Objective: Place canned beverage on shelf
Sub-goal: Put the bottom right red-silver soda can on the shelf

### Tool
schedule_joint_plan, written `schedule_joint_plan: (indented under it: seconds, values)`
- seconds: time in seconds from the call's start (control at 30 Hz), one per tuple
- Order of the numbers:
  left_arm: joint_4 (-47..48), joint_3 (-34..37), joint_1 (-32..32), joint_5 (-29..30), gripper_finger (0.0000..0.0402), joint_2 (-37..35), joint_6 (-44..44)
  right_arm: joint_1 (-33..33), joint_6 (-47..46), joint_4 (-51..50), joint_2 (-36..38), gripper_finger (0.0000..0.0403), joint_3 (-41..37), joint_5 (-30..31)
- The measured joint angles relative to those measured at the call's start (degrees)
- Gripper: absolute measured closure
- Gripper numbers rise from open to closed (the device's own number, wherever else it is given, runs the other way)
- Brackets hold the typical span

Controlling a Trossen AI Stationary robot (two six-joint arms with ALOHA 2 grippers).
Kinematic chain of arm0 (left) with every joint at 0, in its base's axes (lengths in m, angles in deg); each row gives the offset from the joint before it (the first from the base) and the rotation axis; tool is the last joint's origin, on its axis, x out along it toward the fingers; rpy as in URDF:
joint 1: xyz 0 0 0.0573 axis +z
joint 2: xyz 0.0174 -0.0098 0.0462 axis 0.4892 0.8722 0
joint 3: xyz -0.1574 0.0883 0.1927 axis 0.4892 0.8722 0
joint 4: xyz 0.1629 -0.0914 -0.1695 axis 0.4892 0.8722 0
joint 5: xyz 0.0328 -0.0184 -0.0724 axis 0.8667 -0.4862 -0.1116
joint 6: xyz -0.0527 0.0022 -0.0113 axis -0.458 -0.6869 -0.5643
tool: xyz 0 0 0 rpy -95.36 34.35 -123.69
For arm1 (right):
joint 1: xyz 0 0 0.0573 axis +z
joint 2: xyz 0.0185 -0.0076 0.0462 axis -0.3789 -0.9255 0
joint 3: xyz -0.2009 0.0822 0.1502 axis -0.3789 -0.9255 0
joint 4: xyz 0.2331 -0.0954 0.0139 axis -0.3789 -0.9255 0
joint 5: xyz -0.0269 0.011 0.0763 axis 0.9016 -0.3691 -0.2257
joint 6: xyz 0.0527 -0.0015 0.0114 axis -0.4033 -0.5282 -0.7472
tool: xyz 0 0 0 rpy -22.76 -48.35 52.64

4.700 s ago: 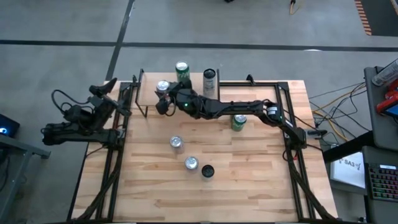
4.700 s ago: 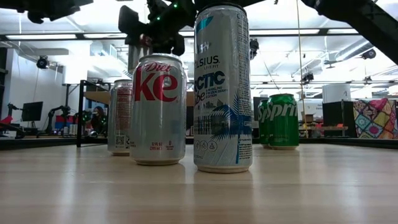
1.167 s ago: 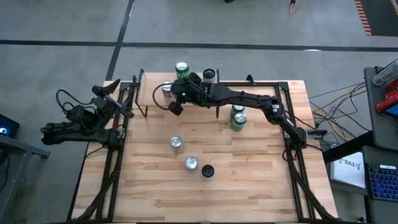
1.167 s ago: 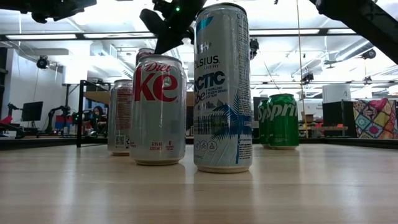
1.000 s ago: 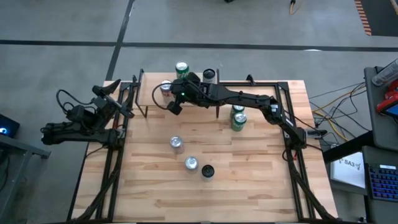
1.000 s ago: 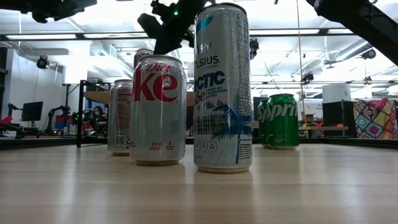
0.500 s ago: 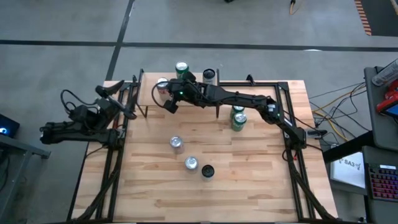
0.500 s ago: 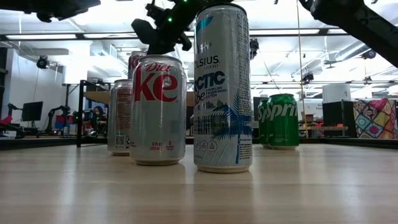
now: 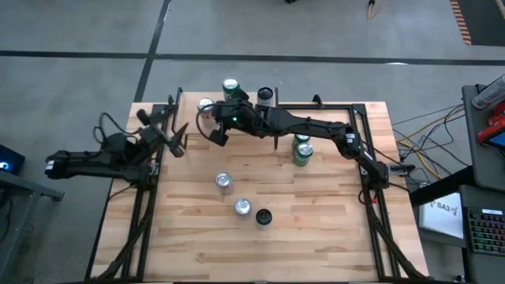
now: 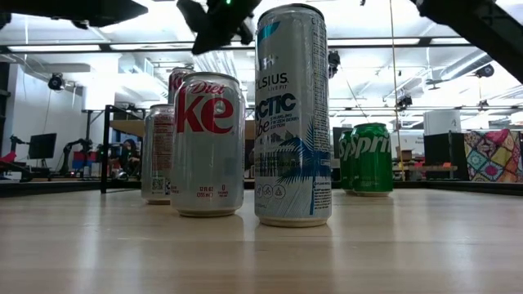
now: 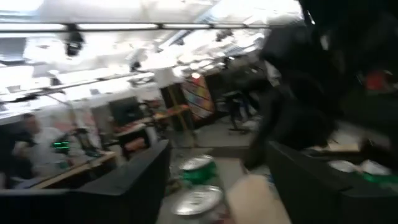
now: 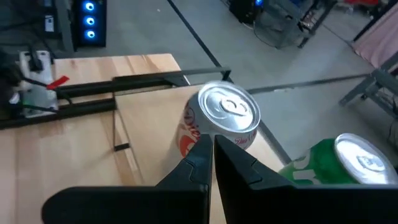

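Observation:
The shelf (image 9: 189, 118) stands at the table's far left and bears a silver-and-red can (image 9: 205, 106), a green can (image 9: 230, 87) and a tall can (image 9: 265, 96), each upright on its base. My right gripper (image 9: 215, 133) is shut and empty, hanging above the shelf's near edge. In the right wrist view its fingertips (image 12: 211, 149) point toward the silver-and-red can (image 12: 227, 118) without touching it. My left gripper (image 9: 178, 139) reaches in over the table's left edge, fingers apart and empty (image 11: 217, 180).
Two green Sprite cans (image 9: 302, 150) stand under the right arm at mid-table. Nearer the front stand two silver-topped cans (image 9: 224, 182) (image 9: 242, 207) and a dark-topped can (image 9: 263, 217); the low view shows the Diet Coke (image 10: 208, 143) and Celsius (image 10: 292, 114) cans up close.
My left arm has swung from beside the table in toward the table's right, its gripper now over the left edge near the shelf's leg. My right gripper has risen a little above the shelf and has closed.

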Motion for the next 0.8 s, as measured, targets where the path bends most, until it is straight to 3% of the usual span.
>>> schedule_joint_plan:
  seconds: [0.17,0.37,0.6,0.8]
  values:
    - [0.6,-1.1,0.0,-6.6,0.0254,6.9,-6.2,1.3,1.4,-4.8,4.6,0.0394,0.0,0.0]
    - [0.8,-1.4,0.0,-6.6,0.0387,16.6,-11.5,2.1,1.6,-12.4,9.7,0.0394,0.1,0.0]
    - [-2.7,-1.4,0.6,5.4,0.0399,26.2,-13.8,3.0,1.1,-17.2,13.0,0.0394,0.1,0.0]
    - [-8.2,-1.5,5.1,5.9,0.0401,32.8,-14.9,3.1,2.0,-18.2,13.4,0.0394,0.1,0.0]
